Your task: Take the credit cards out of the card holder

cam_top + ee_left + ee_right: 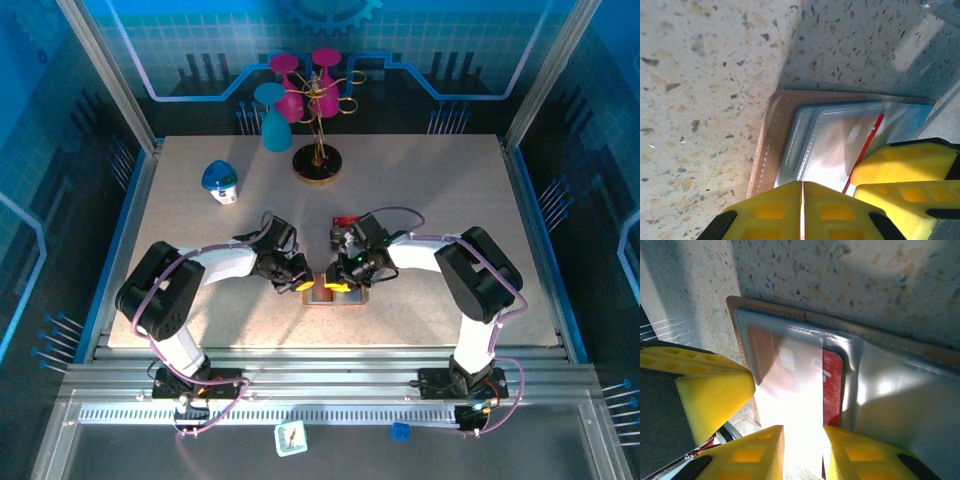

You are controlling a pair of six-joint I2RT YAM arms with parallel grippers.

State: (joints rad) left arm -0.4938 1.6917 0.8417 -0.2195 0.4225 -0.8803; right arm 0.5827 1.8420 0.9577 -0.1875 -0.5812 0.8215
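On speckled table (850,270), card holder (880,390) lies beneath right claw (803,440).

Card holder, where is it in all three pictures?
Top external: card holder just below the picture's middle.
Left wrist: card holder from the middle to the right edge.
Right wrist: card holder across the middle, upper left to right.
Shared landmark: the red card tucked inside, in both wrist views.

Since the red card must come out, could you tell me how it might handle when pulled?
The red card looks thin and flat, probably stiff and light. The glossy sleeve hugs it, so pulling may drag the card holder along.
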